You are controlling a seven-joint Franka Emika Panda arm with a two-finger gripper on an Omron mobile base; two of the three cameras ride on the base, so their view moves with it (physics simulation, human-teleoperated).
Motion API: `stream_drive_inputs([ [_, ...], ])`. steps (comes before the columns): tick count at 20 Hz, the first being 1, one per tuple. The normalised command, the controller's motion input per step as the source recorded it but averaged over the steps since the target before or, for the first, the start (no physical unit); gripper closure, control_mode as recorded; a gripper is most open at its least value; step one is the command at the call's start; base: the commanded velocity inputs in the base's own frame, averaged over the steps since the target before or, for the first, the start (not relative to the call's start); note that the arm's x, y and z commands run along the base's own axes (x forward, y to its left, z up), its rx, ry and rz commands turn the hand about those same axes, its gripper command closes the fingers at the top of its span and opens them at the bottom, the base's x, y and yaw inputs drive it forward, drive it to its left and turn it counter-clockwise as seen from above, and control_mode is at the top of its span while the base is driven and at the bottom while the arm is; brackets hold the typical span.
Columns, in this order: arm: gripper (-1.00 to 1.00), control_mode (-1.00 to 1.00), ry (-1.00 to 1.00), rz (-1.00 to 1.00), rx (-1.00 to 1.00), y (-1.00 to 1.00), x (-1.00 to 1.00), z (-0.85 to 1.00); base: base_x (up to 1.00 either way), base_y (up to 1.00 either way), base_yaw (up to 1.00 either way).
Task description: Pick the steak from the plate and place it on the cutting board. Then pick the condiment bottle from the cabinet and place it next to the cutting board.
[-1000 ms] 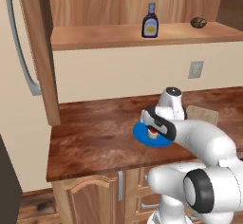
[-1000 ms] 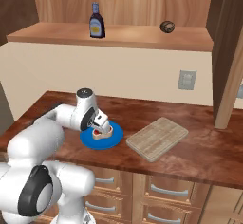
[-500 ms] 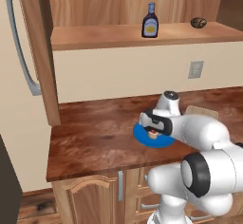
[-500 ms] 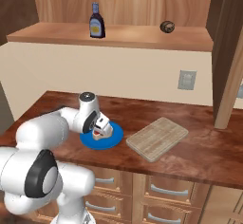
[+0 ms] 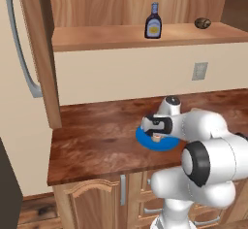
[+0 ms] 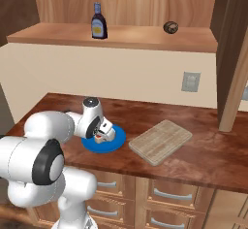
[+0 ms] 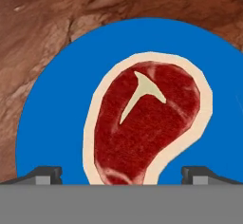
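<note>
countertop [image 6: 208,155], fingers [image 7: 45,173] lower over steak [image 7: 142,123]

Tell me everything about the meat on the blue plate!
The steak is a small raw T-bone: dark red meat, a pale tan fat rim and a light T-shaped bone. It lies flat on the plate, well inside the rim. The gripper hovers over it, open, one of its fingers on each side, not touching.

The red, tan-rimmed steak [image 7: 144,126] lies flat on the blue plate [image 7: 57,118] beside the bare cutting board [image 6: 160,141], while the condiment bottle [image 6: 99,22] stands upright on the cabinet [image 6: 121,35] ledge.
</note>
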Motion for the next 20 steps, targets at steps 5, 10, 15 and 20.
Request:
stream_drive_inputs([
  [5,-1.0,-1.0,-0.01,0.0,0.0,0.0,0.08,-0.19,0.0,0.0,0.0],
  [10,-1.0,-1.0,-0.01,0.0,0.0,0.0,0.08,-0.18,0.0,0.0,0.0],
  [15,1.0,-1.0,-0.01,0.0,0.0,0.0,0.05,-0.12,0.0,0.0,0.0],
  [20,1.0,-1.0,0.0,0.0,0.0,0.0,0.0,0.0,0.0,0.0,0.0],
])
